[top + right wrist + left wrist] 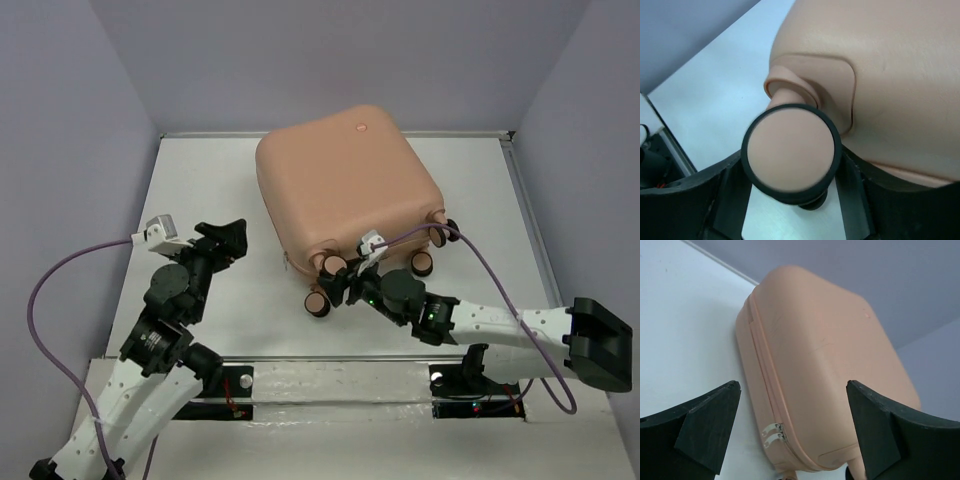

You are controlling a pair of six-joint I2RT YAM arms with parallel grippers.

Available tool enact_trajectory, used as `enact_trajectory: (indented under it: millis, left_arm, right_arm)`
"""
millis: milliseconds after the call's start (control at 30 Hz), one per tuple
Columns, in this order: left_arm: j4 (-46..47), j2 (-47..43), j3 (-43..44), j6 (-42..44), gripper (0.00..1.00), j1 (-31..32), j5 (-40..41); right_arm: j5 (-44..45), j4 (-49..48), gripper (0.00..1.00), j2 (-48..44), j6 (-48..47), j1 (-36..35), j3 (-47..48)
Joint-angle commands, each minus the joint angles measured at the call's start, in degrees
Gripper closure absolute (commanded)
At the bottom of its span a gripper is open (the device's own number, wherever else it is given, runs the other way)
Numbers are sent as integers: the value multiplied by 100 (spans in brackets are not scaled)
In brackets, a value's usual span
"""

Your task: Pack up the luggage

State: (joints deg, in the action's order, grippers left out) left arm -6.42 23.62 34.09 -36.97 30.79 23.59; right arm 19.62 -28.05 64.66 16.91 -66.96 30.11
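Observation:
The luggage (345, 180) is a peach-pink hard-shell suitcase lying shut and flat at the back middle of the table. It fills the left wrist view (815, 355), where two silver zipper pulls (772, 434) hang on its near side seam. My left gripper (228, 240) is open and empty, just left of the suitcase and apart from it (792, 387). My right gripper (340, 278) is at the suitcase's near-left corner. In the right wrist view (792, 165) its fingers are opening around a pink-and-black caster wheel (791, 152).
Three more caster wheels (423, 265) stick out along the suitcase's near edge. Grey walls stand close behind and at both sides. A purple cable (60, 280) loops left of the left arm, another (500, 300) over the right arm.

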Motion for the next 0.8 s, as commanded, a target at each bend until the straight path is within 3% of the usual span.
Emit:
enact_trajectory:
  millis: [0, 33, 200, 333, 567, 767]
  left_arm:
    - [-255, -190, 511, 383, 1, 24, -285]
    - [-307, -208, 572, 401, 1, 24, -390]
    - [-326, -305, 994, 471, 1, 24, -873]
    - [-98, -410, 1267, 533, 1, 33, -1426]
    - [-9, -446, 1645, 647, 1, 24, -1621]
    - [219, -542, 1496, 876, 1, 33, -2138]
  right_arm:
    - [-38, 333, 15, 275, -214, -264, 1023]
    - [311, 753, 0, 344, -231, -326, 1267]
    - [1183, 1783, 0, -539, 136, -327, 1156]
    - [1098, 2434, 0, -1689, 103, -327, 997]
    - [877, 2638, 0, -3352, -231, -327, 751]
    - [877, 2744, 0, -3777, -539, -327, 856]
